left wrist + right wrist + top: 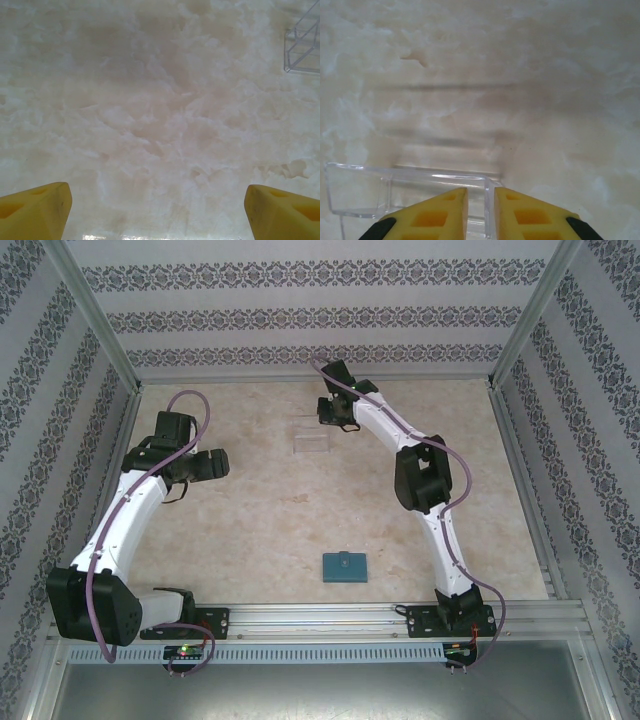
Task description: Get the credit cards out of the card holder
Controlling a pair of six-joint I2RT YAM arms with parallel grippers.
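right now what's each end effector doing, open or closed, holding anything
left end effector: open, holding nothing.
right end effector: closed on a wall of the clear tray.

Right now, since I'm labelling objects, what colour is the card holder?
The card holder is teal, best seen in the top external view.

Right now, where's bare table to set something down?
Widest bare patch: middle of the table, bordered by the card holder, the clear tray and the left gripper. Also bare: left of the card holder. Crowded: the far edge, where the right gripper sits at the clear tray.
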